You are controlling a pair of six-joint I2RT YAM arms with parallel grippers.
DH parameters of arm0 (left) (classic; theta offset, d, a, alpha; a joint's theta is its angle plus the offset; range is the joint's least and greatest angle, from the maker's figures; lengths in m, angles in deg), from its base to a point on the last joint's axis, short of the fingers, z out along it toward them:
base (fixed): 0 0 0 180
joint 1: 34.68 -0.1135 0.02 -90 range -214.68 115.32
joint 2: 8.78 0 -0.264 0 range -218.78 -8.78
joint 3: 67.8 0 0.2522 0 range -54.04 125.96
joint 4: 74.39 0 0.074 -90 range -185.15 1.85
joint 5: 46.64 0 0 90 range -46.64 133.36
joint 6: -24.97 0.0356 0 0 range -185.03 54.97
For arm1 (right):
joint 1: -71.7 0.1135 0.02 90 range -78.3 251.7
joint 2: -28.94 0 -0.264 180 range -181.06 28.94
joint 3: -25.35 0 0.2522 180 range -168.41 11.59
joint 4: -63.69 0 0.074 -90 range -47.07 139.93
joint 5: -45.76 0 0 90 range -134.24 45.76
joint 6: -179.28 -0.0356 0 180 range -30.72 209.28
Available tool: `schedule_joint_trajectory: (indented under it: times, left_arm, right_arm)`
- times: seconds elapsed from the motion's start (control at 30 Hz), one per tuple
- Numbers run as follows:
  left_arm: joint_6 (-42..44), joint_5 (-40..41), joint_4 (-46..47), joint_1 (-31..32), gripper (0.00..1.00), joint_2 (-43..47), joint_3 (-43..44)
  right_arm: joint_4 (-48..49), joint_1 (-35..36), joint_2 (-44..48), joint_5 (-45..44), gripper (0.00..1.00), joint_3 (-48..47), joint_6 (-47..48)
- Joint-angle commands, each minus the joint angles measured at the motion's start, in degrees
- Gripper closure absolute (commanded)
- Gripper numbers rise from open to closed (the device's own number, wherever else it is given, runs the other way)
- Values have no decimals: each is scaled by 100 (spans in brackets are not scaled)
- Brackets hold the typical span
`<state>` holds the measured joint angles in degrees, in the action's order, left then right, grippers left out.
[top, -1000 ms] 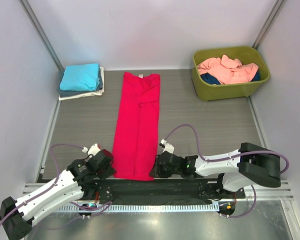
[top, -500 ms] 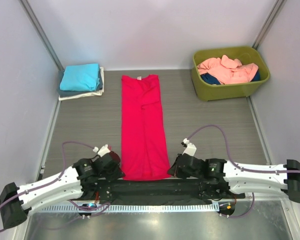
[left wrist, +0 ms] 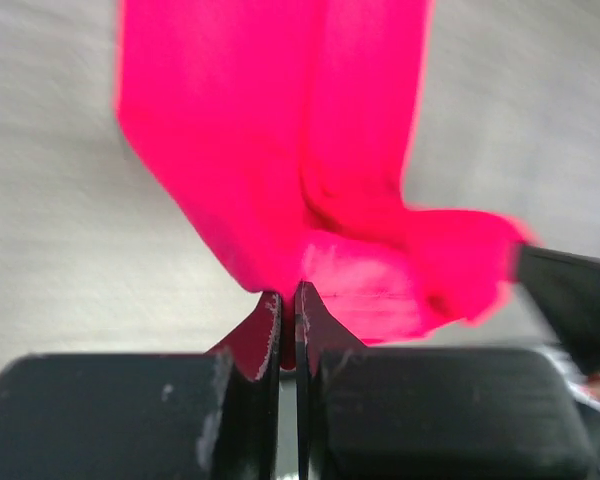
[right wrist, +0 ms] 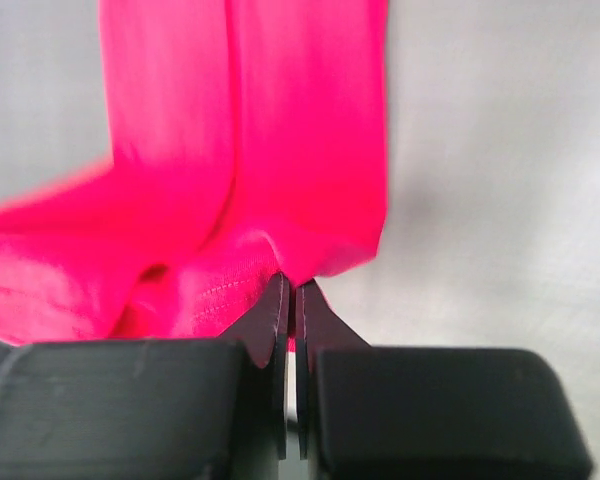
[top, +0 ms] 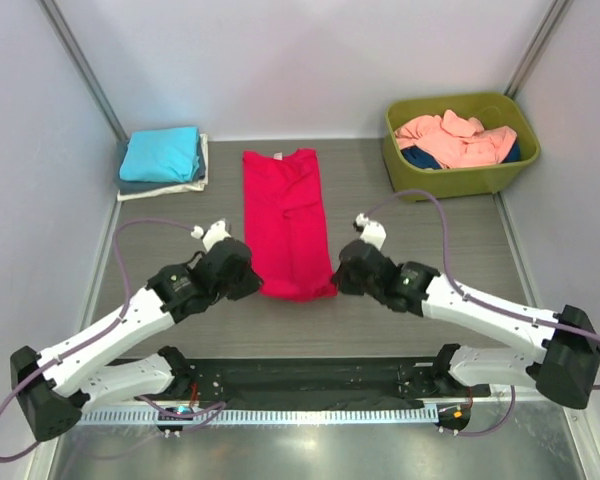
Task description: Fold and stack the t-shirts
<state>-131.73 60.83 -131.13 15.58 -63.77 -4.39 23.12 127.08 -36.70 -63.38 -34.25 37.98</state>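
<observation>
The crimson-pink t-shirt [top: 285, 215] lies as a long narrow strip on the table, its near end lifted and doubled back. My left gripper [top: 256, 285] is shut on its near left corner [left wrist: 280, 270]. My right gripper [top: 332, 280] is shut on its near right corner [right wrist: 300, 265]. A folded stack [top: 162, 160] with a turquoise t-shirt on top, grey-blue and white beneath, sits at the back left. Salmon-pink [top: 458, 138] and dark blue t-shirts lie in the tub.
The olive-green tub [top: 460, 175] stands at the back right. Walls close in on the left, back and right. Grey table [top: 410, 225] surface shows between the strip and the tub.
Both grippers have moved away from the near edge towards the middle of the table, carrying the shirt's near hem with them. The visible strip is now shorter.
</observation>
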Motion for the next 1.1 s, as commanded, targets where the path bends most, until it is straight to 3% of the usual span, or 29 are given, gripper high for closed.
schedule_joint_trajectory:
  times: [0.0,0.1,0.3,0.93,1.07]
  left_arm:
    - [973,-233,131,-908,99,-416,273]
    - [1430,-437,465,-1595,99,-846,449]
    - [2150,-1000,800,-2370,100,-2198,1345]
    - [2723,-1712,967,-3286,100,-4758,3138]
    - [2706,-1712,722,-3469,96,-5337,3647]
  right_arm:
    - [62,-632,-490,84,99,-872,1296]
    - [106,-1098,-1105,313,99,-1478,1754]
    - [141,-1704,-2258,832,99,-2595,2239]
    - [202,-2417,-4614,1667,99,-4450,2556]
    - [80,-2566,-5194,1808,96,-5141,2556]
